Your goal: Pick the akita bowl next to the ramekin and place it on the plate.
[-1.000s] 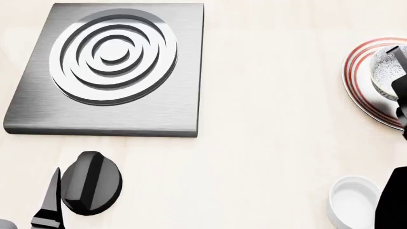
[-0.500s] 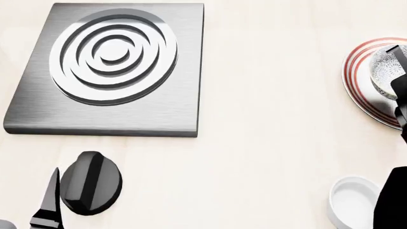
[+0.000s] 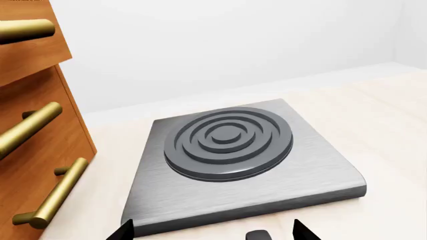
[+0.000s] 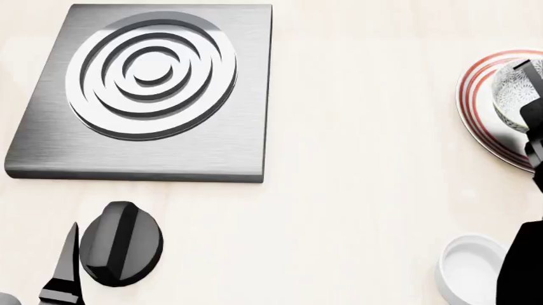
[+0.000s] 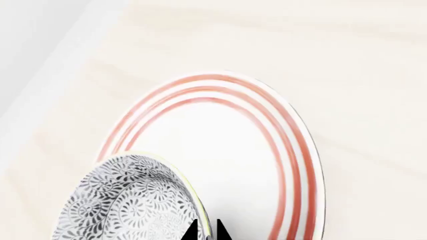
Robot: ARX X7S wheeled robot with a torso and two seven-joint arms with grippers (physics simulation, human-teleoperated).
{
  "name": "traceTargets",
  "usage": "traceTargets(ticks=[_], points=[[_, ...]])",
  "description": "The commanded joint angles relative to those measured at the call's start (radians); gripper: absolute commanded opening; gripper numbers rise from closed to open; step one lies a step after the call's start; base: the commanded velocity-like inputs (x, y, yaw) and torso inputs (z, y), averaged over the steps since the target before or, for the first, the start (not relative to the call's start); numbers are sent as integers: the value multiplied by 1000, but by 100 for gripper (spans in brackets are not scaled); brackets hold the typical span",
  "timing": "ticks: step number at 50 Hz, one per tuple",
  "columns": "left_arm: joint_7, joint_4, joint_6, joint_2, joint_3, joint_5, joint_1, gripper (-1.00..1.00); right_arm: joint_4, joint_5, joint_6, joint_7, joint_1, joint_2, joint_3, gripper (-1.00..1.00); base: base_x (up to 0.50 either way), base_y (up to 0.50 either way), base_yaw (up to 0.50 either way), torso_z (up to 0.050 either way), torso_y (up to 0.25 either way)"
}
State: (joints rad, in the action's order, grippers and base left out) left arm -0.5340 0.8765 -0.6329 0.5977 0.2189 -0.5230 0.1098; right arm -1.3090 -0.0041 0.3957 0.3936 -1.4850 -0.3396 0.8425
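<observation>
The akita bowl (image 4: pixel 512 95), grey-and-white with a fine floral pattern, hangs tilted over the plate (image 4: pixel 477 95) at the right edge of the head view. My right gripper (image 5: pixel 207 233) is shut on the rim of the bowl (image 5: pixel 127 205), one finger inside and one outside. The white plate (image 5: pixel 227 130) with red rings lies under it; whether bowl and plate touch is unclear. The white ramekin (image 4: pixel 469 270) stands nearer, partly hidden by my right arm. My left gripper (image 3: pixel 212 233) is open and holds nothing, just short of the hob slab.
A grey metal hob slab (image 4: pixel 152 82) with concentric rings lies at the left of the pale counter; it also fills the left wrist view, hob slab (image 3: pixel 227 145). A wooden drawer unit (image 3: pixel 33 125) with brass handles stands beside it, and a white wall runs behind.
The bowl in my right gripper has crept slightly farther over the plate. The left arm has not moved.
</observation>
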Motion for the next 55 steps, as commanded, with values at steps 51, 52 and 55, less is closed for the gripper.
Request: traceTargets(ticks=[51,52,55], points=[[-16,-3,19,14,7,-1,-9,100,0,-26,-37,-57,-93,5,-98,100,0,0,0,0,0],[-15,-4,21,14,8,1,-9,100,0,-24,-34,-58,-97,5,-103,100,0,0,0,0,0],[-16,-5,22,14,9,1,-8,100,0,-26,-39,-62,-108,5,-121,100,0,0,0,0,0]])
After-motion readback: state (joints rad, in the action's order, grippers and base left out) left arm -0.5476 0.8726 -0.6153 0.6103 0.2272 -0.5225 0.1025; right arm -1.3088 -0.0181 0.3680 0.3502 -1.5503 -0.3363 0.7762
